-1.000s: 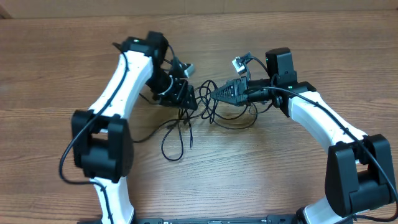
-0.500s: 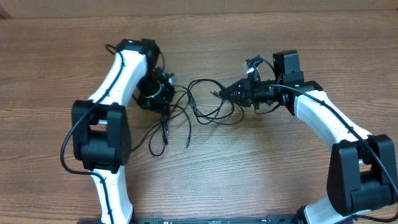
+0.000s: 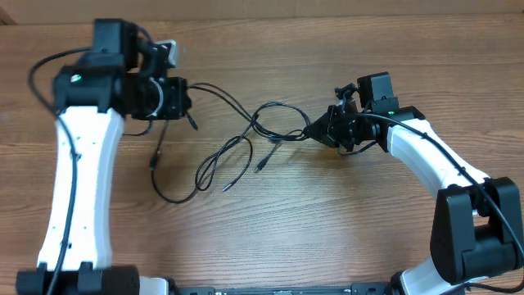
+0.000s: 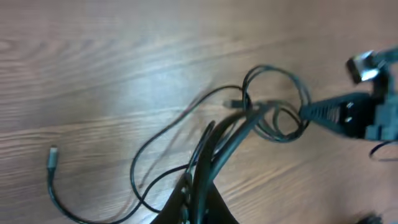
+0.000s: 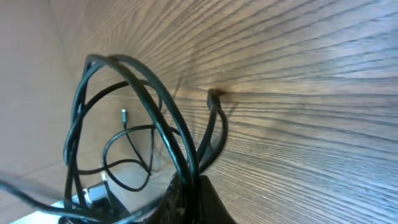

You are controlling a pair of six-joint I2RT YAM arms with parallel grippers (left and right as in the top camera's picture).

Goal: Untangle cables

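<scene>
Cables (image 3: 246, 141): lay strung across the middle of the table (image 3: 344, 238), from the left gripper at the far left to the right gripper right of centre, sagging into loose loops toward the near side.
Left gripper (image 3: 182, 100): jaws pressed together, pinching several strands of the cables. In the left wrist view the strands curved out from between the fingers.
Right gripper (image 3: 314, 133): jaws pressed together as well, pinching the other side of the bundle. In the right wrist view two or three loops rose from the clamp.
Done, by the look of it: bundle drawn out long rather than heaped. One plug (image 3: 153, 164) hung free near the left gripper, and two more loose ends lay near centre, clear of both grippers.
Left to do: strands crossed over one another at centre — a cluster of interlaced rings just left of the right gripper. No cord lay wholly apart from the rest.
Unclear: could not tell how many cords there were, nor whether the crossings were true knots or mere overlaps.
Progress: judged partway — spread out, not yet separated.
</scene>
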